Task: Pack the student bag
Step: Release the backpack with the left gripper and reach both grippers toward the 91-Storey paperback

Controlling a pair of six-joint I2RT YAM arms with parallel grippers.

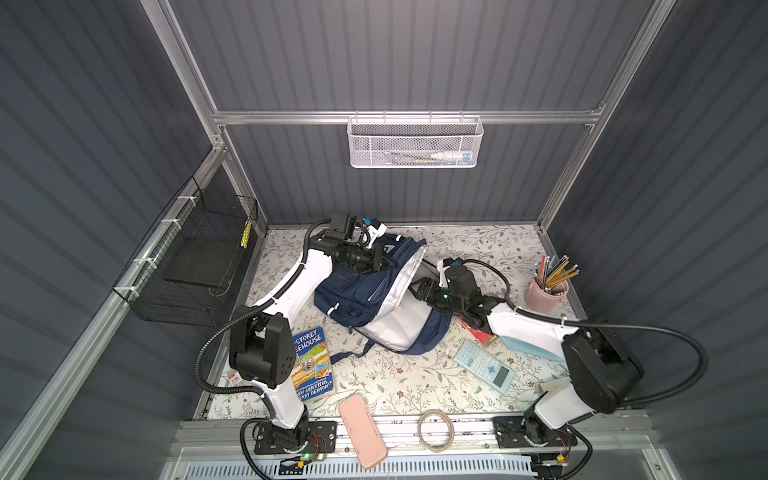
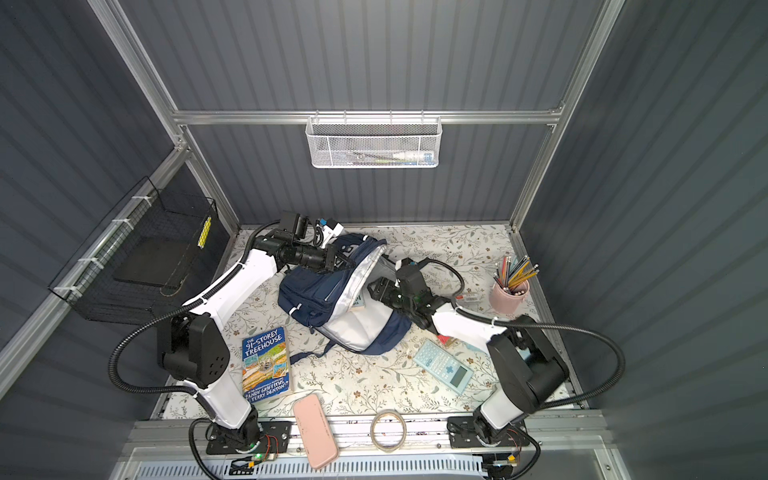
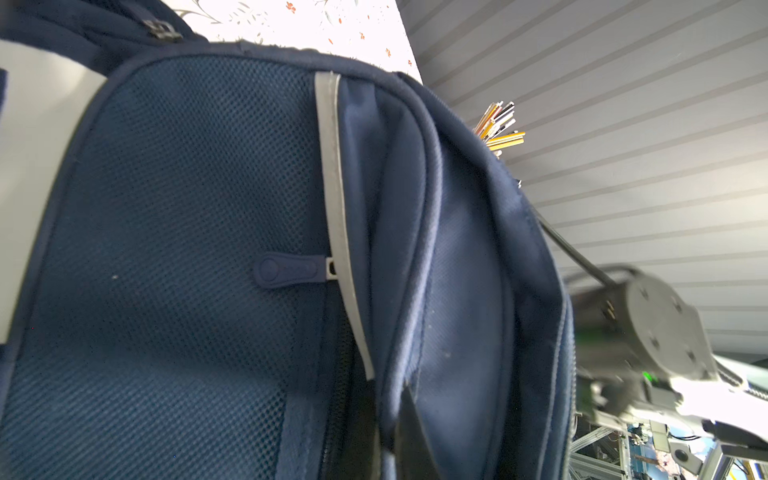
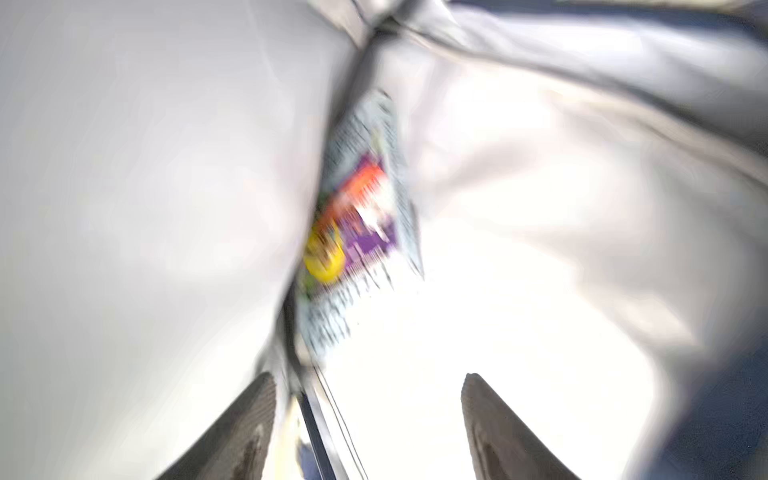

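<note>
4 unpacked things are seen at the near end of the desk (image 1: 395,386): a pink case (image 1: 362,430) and a tape ring (image 1: 435,430) on the front rail, then a book (image 1: 312,363) and a calculator (image 1: 484,367) just behind. All are laid flat and apart, which is judged to allow each to be picked singly.

At mid-desk the bag (image 1: 357,299) is laid on its side, with its mouth turned toward the right arm. Its upper rim is pinched by the left end effector (image 1: 386,262), which is closed tight on the navy fabric. The flap is thereby lifted and the grey lining exposed, so that a way in is given. The right end effector (image 4: 368,376) is placed at that mouth, its jaws spread wide with nothing between them. Ahead of it, against the lining, a blurred printed item (image 4: 361,216) is seen; it is likely a book and is judged to be already packed.

Further back on the right, a pencil cup (image 1: 546,295) is stood upright, well apart from the bag. On the far wall a white basket (image 1: 415,143) is hung.
</note>
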